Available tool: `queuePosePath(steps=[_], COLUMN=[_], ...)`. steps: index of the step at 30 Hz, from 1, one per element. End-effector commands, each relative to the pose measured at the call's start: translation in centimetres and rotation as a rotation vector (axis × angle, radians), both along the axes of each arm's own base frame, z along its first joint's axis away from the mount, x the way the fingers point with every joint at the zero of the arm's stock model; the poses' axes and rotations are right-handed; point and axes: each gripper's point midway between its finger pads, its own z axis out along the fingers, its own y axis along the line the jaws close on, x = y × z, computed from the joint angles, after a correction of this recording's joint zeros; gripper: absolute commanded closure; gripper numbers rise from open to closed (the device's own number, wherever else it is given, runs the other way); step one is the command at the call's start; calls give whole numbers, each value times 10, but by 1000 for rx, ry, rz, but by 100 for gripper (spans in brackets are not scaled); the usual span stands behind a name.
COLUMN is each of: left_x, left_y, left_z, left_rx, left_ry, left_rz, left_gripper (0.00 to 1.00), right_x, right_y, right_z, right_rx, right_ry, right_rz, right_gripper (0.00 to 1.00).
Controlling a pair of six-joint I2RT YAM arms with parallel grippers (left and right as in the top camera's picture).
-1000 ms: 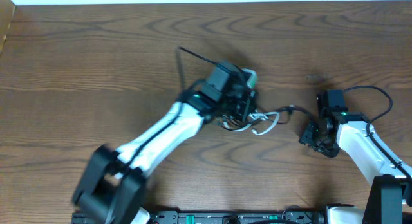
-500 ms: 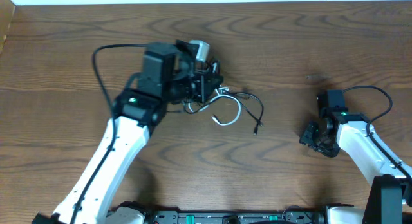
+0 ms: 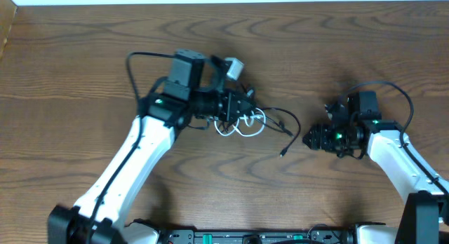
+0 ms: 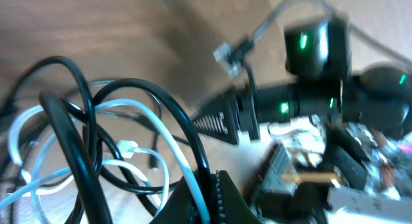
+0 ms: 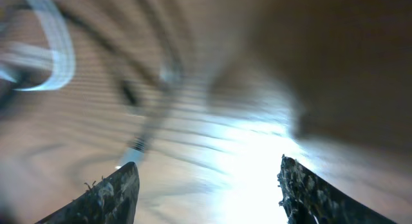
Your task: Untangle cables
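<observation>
Slack matters most here. The thin black flexible cord and the thin white flexible cord sit looped through each other near the middle of the dark brown wooden tabletop, bunched at the left claw, which looks pressed together on both strands. The black cord's small plug end trails free toward the right claw, whose fingers are spread wide and hold nothing. Judging from this, the right claw should close on the black strand just behind the plug and draw it away gently while the left claw anchors the knot, since a hard tug would likely tighten the loops.
</observation>
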Motion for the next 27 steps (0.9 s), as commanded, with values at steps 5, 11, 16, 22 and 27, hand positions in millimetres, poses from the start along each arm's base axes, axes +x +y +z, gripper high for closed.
queuePosePath(steps=[5, 11, 16, 22, 27], left_x=[-36, -49, -56, -70, -73], left_y=[-28, -32, -38, -50, -56], left_z=[1, 20, 27, 28, 31], left_rx=[-145, -254, -289, -290, -301], left_ry=[94, 88, 72, 72, 44], left_rz=[-226, -324, -371, -420, -443], left_gripper=[92, 92, 92, 92, 92], right_x=[30, 18, 11, 14, 15], right_y=[36, 65, 79, 91, 96], right_z=[79, 118, 120, 127, 125], right_rx=[209, 421, 437, 447, 422], right_ry=[-285, -381, -377, -426, -438], right_rz=[153, 295, 342, 383, 399], right_gripper=[30, 25, 26, 33, 60])
